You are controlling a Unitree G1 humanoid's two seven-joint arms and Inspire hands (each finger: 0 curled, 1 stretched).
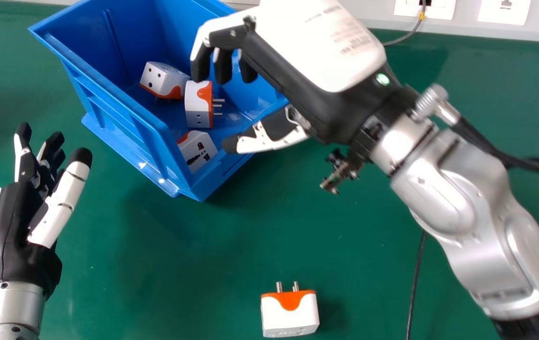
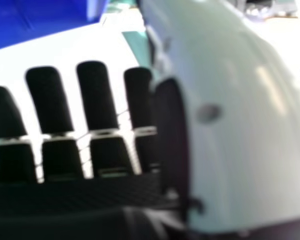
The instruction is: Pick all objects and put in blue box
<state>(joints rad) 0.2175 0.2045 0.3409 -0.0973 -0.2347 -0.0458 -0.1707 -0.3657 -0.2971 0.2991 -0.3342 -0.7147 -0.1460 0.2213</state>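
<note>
Green worktop (image 1: 194, 264) carries one adapter (image 1: 290, 315), nearer than the blue box (image 1: 147, 28); probably light, rigid; pinch its sides, not pins (image 1: 279, 287). Right hand (image 1: 316, 47), above the box, is partly closed; left hand (image 1: 14, 226) is wide.

The right arm (image 1: 482, 222) is silver — black cable (image 1: 479, 137), glowing green light (image 1: 383, 79).

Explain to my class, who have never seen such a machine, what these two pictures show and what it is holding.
This is a humanoid robot with two arms. The head view looks down from its head; the other picture comes from a camera at its right hand.

On the green table stand a blue box, with three white-and-orange plug adapters inside, and one loose adapter. The right hand is over the box, the left hand beside it. The right is partly closed, the left open, and both hold nothing.
</note>
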